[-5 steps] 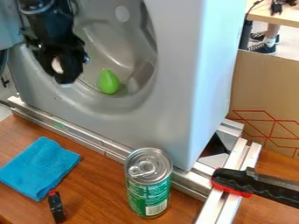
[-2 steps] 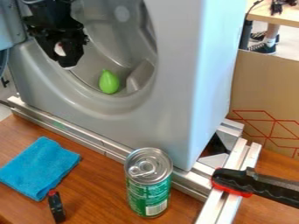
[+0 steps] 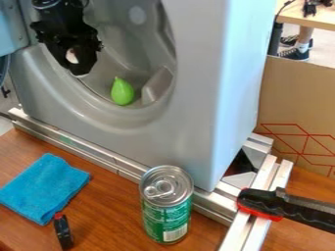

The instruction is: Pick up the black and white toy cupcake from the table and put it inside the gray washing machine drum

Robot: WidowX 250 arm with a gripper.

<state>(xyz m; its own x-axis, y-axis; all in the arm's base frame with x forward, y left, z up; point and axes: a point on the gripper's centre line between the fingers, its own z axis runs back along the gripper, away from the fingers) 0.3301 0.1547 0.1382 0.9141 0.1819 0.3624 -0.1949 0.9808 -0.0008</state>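
Currently, the black two-finger gripper [image 3: 80,71] hangs inside the round, smooth grey cavity [image 3: 105,112], apart from the glossy green pear-shaped object [image 3: 122,92], which sits low in there beside a raised grey fin [image 3: 157,86]. How far open the gripper is, and whether it has hold of the pale patch within it, I cannot tell. A good pick would probably centre on the object's wide belly, clear of fin and rim, and squeeze gently, since a rounded body could roll away.
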